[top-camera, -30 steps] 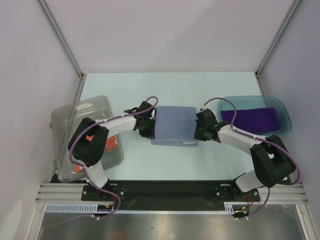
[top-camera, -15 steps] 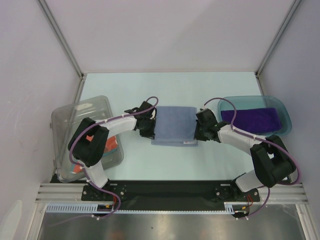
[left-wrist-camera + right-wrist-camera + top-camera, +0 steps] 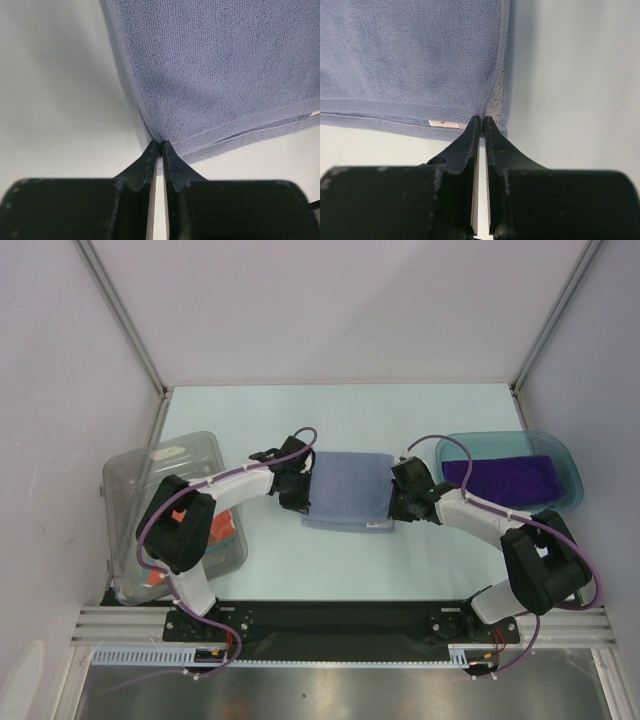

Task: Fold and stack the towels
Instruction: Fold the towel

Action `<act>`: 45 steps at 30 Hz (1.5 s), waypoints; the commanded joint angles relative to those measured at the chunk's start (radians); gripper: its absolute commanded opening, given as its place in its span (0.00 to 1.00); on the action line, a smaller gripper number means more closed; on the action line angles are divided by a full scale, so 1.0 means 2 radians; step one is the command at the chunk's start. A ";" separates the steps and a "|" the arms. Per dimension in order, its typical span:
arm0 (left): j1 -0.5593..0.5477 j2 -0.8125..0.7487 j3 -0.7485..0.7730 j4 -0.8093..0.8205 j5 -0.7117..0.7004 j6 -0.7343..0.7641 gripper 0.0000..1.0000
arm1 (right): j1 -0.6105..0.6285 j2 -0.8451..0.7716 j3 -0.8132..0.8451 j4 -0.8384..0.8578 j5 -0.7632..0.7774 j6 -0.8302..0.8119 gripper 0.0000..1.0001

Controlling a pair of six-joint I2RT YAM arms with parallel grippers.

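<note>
Step in hand: a fold of the blue-grey towel (image 3: 348, 488), which lies flat mid-table and is already doubled, judging by the layered hem along its near edge; left hand (image 3: 159, 145) clenched, tips pinching the near-left corner; right hand (image 3: 481, 119) likewise clenched on the near-right corner, just beside a small white label (image 3: 443, 123). Next move, as I judge it: draw both corners of the top layer in step towards the near edge, lining up the layers, or lift the whole towel towards the stack; uneven pulling would skew the fold. Surroundings: pale panel walls (image 3: 350, 310) on three sides; table (image 3: 330, 570) pale mint, smooth, matte; clear bin (image 3: 150, 465) at left, holding an orange towel (image 3: 228, 532) half hidden by the arm; teal tray (image 3: 570, 475) at right, holding a folded purple towel (image 3: 500, 478).
</note>
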 commanded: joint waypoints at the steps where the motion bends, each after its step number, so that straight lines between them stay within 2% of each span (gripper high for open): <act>1: -0.004 -0.010 0.021 -0.008 -0.007 0.002 0.14 | 0.002 -0.016 0.020 -0.003 0.002 -0.007 0.00; 3: -0.005 -0.006 0.020 -0.006 0.000 0.003 0.13 | 0.002 -0.014 0.020 -0.001 0.001 -0.008 0.00; 4: -0.005 -0.005 0.020 -0.002 0.004 0.003 0.04 | 0.002 -0.013 0.019 0.000 -0.001 -0.007 0.00; 5: -0.004 -0.005 0.018 0.000 0.006 0.002 0.03 | 0.002 -0.012 0.018 0.000 0.000 -0.007 0.00; 6: -0.005 -0.002 0.017 0.001 0.007 0.002 0.03 | 0.002 -0.012 0.018 0.000 -0.001 -0.007 0.00; 9: -0.005 0.001 0.019 0.002 0.007 0.001 0.16 | 0.002 -0.012 0.017 0.000 0.000 -0.007 0.00; 18: -0.005 0.012 0.013 0.015 0.015 0.000 0.19 | 0.003 -0.012 0.017 0.006 -0.001 -0.004 0.00; 21: -0.005 0.014 0.007 0.021 0.019 -0.002 0.14 | 0.003 -0.012 0.014 0.007 -0.001 -0.004 0.00; 22: -0.005 0.014 0.007 0.021 0.020 -0.002 0.01 | 0.003 -0.013 0.014 0.005 -0.002 -0.004 0.00; 23: -0.005 0.011 0.005 0.021 0.019 -0.002 0.00 | 0.003 -0.014 0.014 0.004 -0.002 -0.004 0.00; 29: -0.005 -0.028 0.018 -0.011 0.005 0.002 0.00 | -0.003 -0.031 0.026 -0.028 0.001 -0.011 0.00; 33: -0.005 -0.062 -0.003 -0.016 0.014 0.001 0.00 | -0.004 -0.061 0.013 -0.046 -0.012 0.000 0.00; 37: -0.005 -0.064 -0.040 0.008 0.022 -0.005 0.00 | -0.004 -0.081 -0.028 -0.022 -0.020 0.013 0.00; 45: -0.009 -0.053 -0.072 0.034 0.027 -0.007 0.00 | -0.007 -0.061 -0.064 0.026 -0.048 0.021 0.00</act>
